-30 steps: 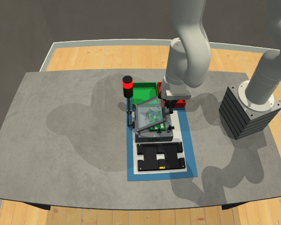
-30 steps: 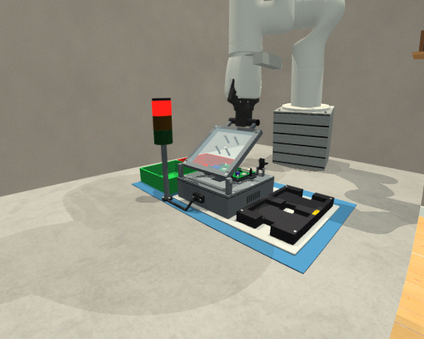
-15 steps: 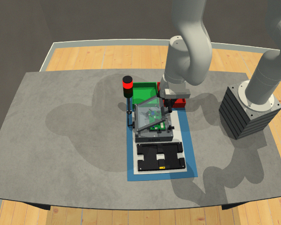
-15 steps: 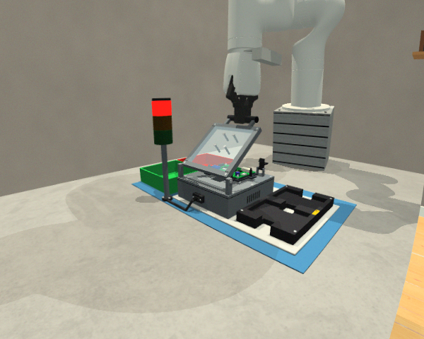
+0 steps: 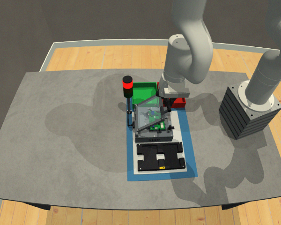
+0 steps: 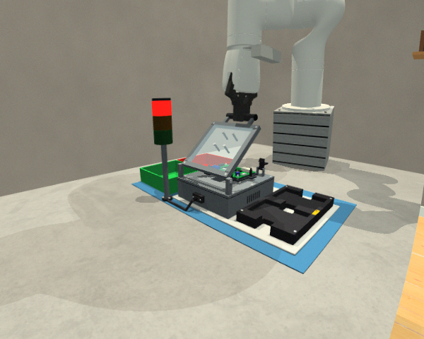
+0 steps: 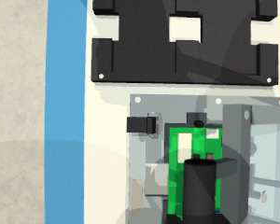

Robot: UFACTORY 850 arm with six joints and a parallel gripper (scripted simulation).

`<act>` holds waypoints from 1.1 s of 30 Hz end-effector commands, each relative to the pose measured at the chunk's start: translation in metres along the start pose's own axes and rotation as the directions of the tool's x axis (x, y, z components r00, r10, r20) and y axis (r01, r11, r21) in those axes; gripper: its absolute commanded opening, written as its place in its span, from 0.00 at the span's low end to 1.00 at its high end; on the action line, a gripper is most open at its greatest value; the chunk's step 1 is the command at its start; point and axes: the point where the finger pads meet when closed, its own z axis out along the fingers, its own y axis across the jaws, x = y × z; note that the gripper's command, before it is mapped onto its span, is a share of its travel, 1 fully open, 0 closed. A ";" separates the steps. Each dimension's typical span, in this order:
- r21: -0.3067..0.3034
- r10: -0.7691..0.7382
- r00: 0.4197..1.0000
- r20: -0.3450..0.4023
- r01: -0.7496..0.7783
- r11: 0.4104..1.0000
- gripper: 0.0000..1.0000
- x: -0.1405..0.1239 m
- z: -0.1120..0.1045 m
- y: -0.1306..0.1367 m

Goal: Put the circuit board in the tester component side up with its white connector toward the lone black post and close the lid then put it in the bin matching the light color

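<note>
My tool (image 6: 241,116) is clamped on the black bar handle (image 6: 251,116) of the tester's clear, grey-framed lid (image 6: 224,145), which stands tilted open. The one green rectangular circuit board (image 5: 156,120) lies flat in the dark grey box tester (image 6: 225,191) near the middle of the table (image 5: 63,135), its white connector (image 7: 185,139) toward the black moulded tray (image 5: 161,156); I cannot tell its long axis. The signal tower (image 6: 162,120) glows red. Two bins, one green (image 5: 143,93) and one red (image 5: 179,102), sit toward the far edge.
</note>
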 end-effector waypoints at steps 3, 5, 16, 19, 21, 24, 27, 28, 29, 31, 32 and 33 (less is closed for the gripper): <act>0.013 0.000 1.000 -0.021 0.000 1.000 0.00 0.001 -0.002 0.003; 0.013 0.000 1.000 -0.021 0.000 1.000 0.00 0.000 -0.003 0.003; 0.014 0.000 1.000 -0.019 0.000 1.000 0.00 0.000 -0.005 0.005; 0.014 0.000 1.000 -0.018 0.000 1.000 0.00 0.000 -0.006 0.005; 0.014 0.000 1.000 -0.017 0.000 1.000 0.00 0.000 -0.006 0.006; 0.014 0.000 1.000 -0.017 0.000 1.000 0.00 0.000 -0.006 0.006; 0.014 0.000 1.000 -0.017 0.000 1.000 0.00 -0.001 -0.006 0.006; 0.014 0.000 1.000 -0.017 0.000 1.000 0.00 -0.001 -0.006 0.006; 0.014 0.000 1.000 -0.017 0.000 1.000 0.00 -0.001 -0.006 0.006; 0.014 0.000 1.000 -0.016 0.000 1.000 0.00 -0.001 -0.006 0.006; 0.014 0.000 1.000 -0.016 0.000 1.000 0.00 -0.001 -0.006 0.006; 0.014 0.000 1.000 -0.016 0.000 1.000 0.00 -0.001 -0.006 0.006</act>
